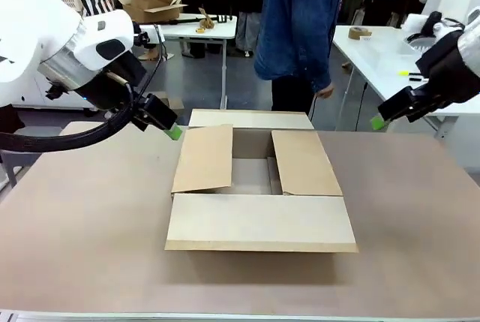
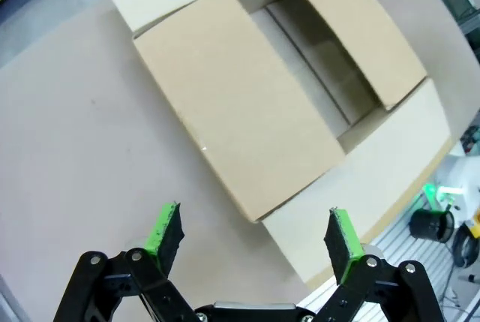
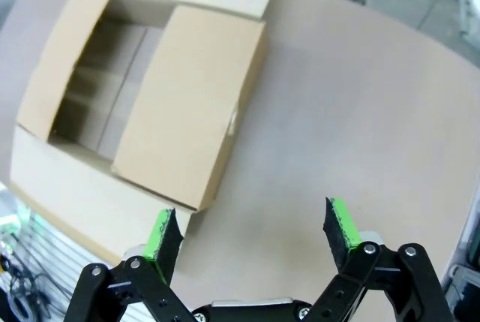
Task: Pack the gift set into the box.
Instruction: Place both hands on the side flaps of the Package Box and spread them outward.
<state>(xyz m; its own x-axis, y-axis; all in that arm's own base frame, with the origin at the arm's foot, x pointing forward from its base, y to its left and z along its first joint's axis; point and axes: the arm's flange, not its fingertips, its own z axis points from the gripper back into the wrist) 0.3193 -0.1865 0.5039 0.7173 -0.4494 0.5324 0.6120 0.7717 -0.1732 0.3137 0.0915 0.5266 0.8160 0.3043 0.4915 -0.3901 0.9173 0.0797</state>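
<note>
The box (image 1: 259,194) sits mid-desk between the two sets of jaws, below and ahead of each, its side flaps folded partly inward over a seemingly empty interior; thin corrugated board like this should be light and stiff but bendy at the creases, so a flap's free edge looks the best place to pinch. Both the left gripper (image 2: 253,233) and the right gripper (image 3: 251,230) hang with jaws spread wide, holding nothing. The front and right wrist views show a person (image 1: 298,29) beyond the desk (image 1: 90,224); the gift set appears nowhere.
</note>
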